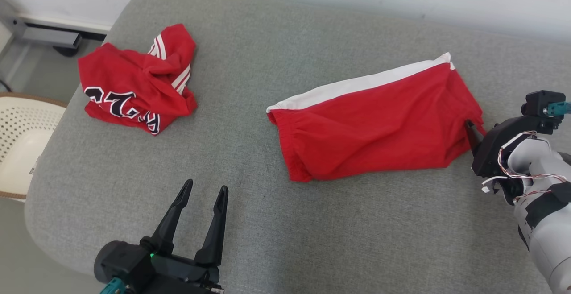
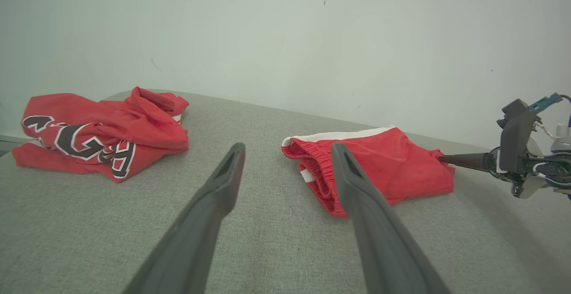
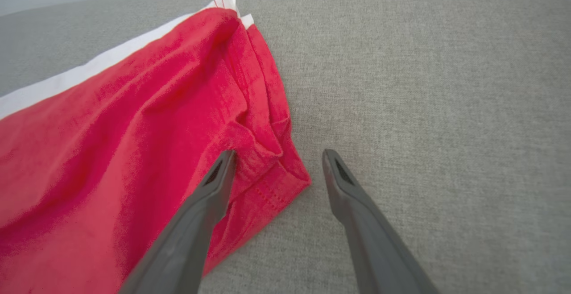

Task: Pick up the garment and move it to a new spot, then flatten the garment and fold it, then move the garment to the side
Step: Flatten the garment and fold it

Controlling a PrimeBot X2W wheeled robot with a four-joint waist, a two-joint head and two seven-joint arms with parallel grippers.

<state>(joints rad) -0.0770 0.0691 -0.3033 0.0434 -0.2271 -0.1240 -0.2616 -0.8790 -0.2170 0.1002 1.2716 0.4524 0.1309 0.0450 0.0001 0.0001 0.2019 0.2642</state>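
Both jaws are wide open, holding nothing. The right gripper (image 3: 279,153) sits at a corner of the red shorts (image 1: 374,120), maybe touching it. The left gripper (image 1: 206,185) hangs well apart.

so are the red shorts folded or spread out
Folded: the red shorts lie doubled over on the grey cushion, white side stripe along the far edge, waistband layers stacked.

Matt red cloth shorts (image 1: 370,120), coarse-woven grey upholstery (image 1: 267,222) (also matt)
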